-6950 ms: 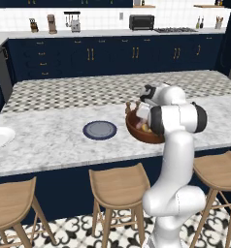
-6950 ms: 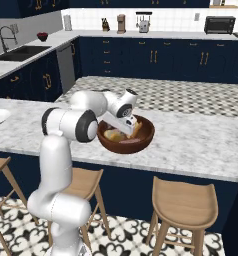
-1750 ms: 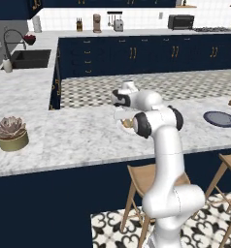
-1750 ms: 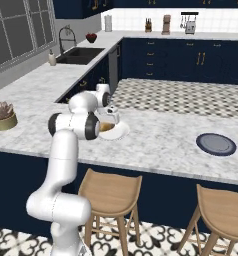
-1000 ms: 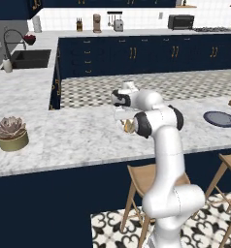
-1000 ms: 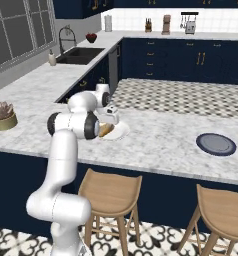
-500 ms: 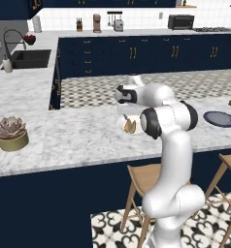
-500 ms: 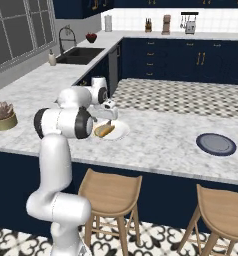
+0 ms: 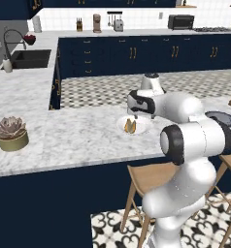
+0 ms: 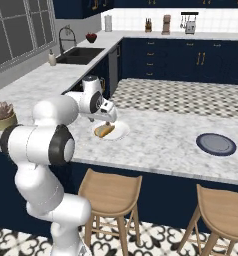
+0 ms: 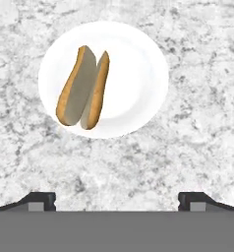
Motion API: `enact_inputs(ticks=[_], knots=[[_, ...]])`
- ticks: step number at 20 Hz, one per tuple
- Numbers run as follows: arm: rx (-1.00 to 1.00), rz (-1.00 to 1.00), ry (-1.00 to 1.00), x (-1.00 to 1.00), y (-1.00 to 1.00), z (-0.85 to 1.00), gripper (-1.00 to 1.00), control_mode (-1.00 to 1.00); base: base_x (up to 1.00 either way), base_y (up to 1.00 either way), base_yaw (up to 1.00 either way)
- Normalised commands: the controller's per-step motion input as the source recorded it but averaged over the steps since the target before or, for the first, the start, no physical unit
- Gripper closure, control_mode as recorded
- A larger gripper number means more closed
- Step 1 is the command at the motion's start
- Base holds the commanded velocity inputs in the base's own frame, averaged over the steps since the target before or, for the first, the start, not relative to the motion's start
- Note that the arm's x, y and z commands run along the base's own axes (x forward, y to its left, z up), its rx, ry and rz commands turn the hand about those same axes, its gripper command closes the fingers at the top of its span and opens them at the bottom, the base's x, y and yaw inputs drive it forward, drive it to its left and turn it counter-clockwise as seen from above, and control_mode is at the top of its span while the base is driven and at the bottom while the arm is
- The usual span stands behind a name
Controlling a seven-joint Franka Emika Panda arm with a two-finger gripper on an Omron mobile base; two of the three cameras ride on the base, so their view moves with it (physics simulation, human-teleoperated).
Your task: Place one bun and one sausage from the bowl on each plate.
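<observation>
A split bun (image 11: pixel 83 88) lies on the white plate (image 11: pixel 143 74) on the marble counter (image 11: pixel 197 138), off-centre toward the plate's left side in the hand view, nothing else on the plate with it; the gripper (image 11: pixel 116 199) hangs above the counter just beside the plate with its fingertips (image 11: pixel 40 199) spread about as wide as they go, holding nothing. In the right base view the bun (image 10: pixel 105 130) sits below the hand on the white plate (image 10: pixel 118 133), and the dark blue-grey plate (image 10: pixel 216 144) rests well apart along the same counter, apparently bare. The bun's long axis runs from lower left to upper right of the hand view, steeply, its cut slit following that line and facing up. It looks light, soft and easily squashed; a gentle pinch across its 2 long flanks, near mid-length, seems the safest hold, since gripping end to end would likely overreach the jaws. Judging by this, 1 sausage for this plate is yet to come.
</observation>
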Motion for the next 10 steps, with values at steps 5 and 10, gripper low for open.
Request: enact_inputs(ticks=[5, 10], knots=[[0.0, 0.02, -0.17, -0.76, -0.04, 0.58, -1.0, -1.0, 0.0, 0.0, 0.0], [-0.04, 0.01, 0.03, -0.07, 0.07, -0.06, -1.0, 1.0, -0.12, -0.06, 0.0]])
